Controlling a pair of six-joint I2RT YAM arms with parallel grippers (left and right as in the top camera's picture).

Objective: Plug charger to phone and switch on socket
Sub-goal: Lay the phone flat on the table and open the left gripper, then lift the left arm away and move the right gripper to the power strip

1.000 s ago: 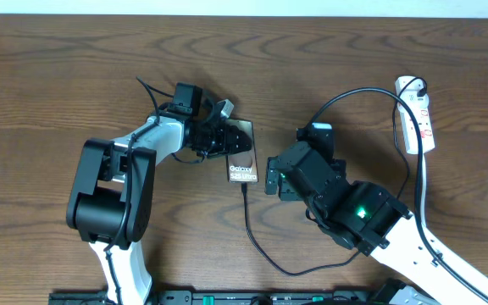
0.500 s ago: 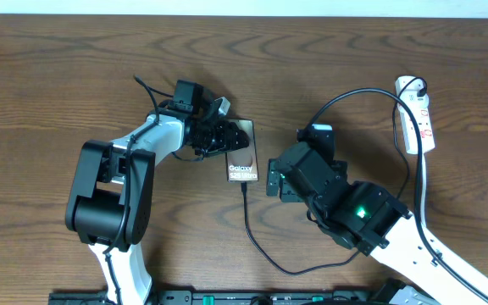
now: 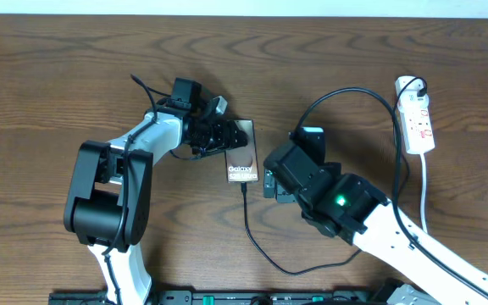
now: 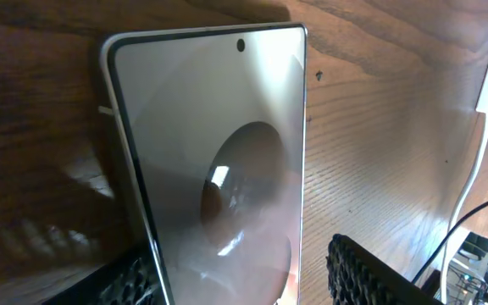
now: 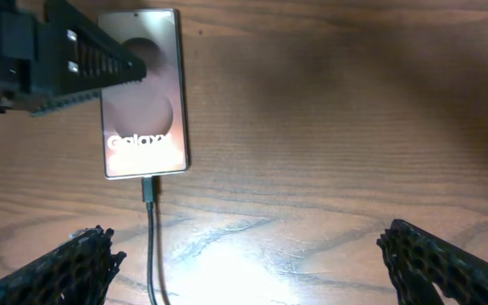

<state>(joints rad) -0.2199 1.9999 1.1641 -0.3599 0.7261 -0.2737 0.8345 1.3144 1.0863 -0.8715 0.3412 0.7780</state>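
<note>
The phone lies flat on the wooden table, its white "Galaxy" lettering facing up. The charger is a thin black cable, and its plug tip sits in the phone's bottom edge. My left gripper straddles the phone's upper end. In the left wrist view its fingers stand on either side of the phone, with a gap on the right, so it is open. My right gripper hangs wide open over bare table just right of the phone's lower end, holding nothing. The socket lies at the far right.
The charger cable loops down toward the table's front edge, then rises on the right to the socket. A white cord runs from the socket toward the front. The right arm's body lies across the table between phone and socket.
The left gripper's jaws have widened around the phone's upper end. The right arm has come down a little. The phone and cable have stayed put.
</note>
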